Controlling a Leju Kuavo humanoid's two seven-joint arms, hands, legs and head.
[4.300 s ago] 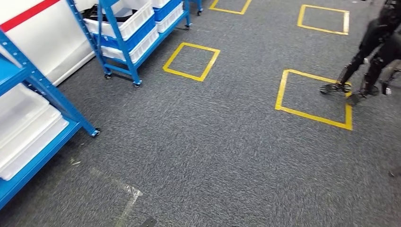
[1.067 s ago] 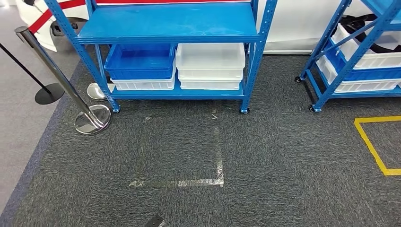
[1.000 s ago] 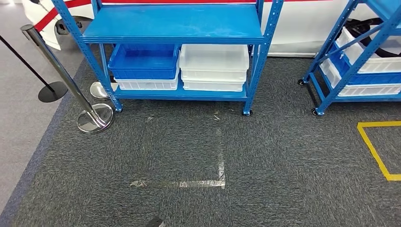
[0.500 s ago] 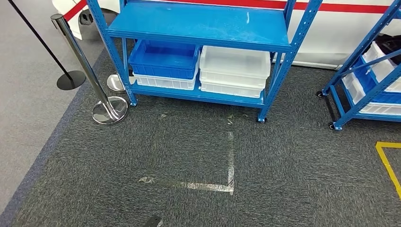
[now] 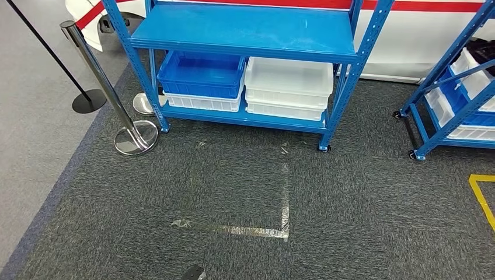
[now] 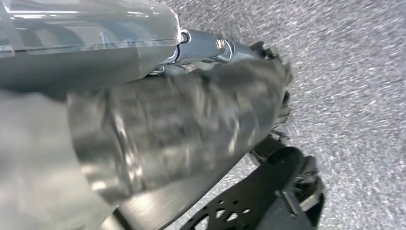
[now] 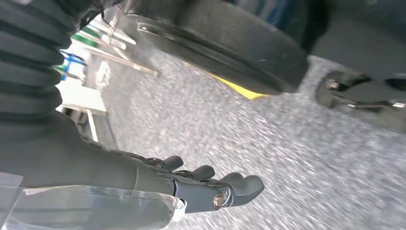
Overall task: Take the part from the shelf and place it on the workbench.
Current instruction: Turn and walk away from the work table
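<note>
Grey carpet (image 5: 362, 221) covers the floor ahead, with an L of clear tape (image 5: 274, 224) stuck to it and a corner of yellow tape (image 5: 482, 195) at the right edge. Two blue shelf racks stand on it: the nearer shelf (image 5: 245, 29) straight ahead with a bare middle board, and a second rack (image 5: 452, 111) at the right. On the bottom board of the nearer shelf sit one blue bin (image 5: 201, 74) stacked on a white bin (image 5: 201, 102), and just beside them two stacked white bins (image 5: 289, 87). No part can be made out on the shelf. Two chrome posts stand at the left, the nearer post (image 5: 111, 93) on a round base. The right hand (image 7: 210, 184) hangs over the carpet, fingers extended and slightly apart, holding nothing. The left hand (image 6: 191, 120) is blurred and I cannot tell how its fingers lie.
</note>
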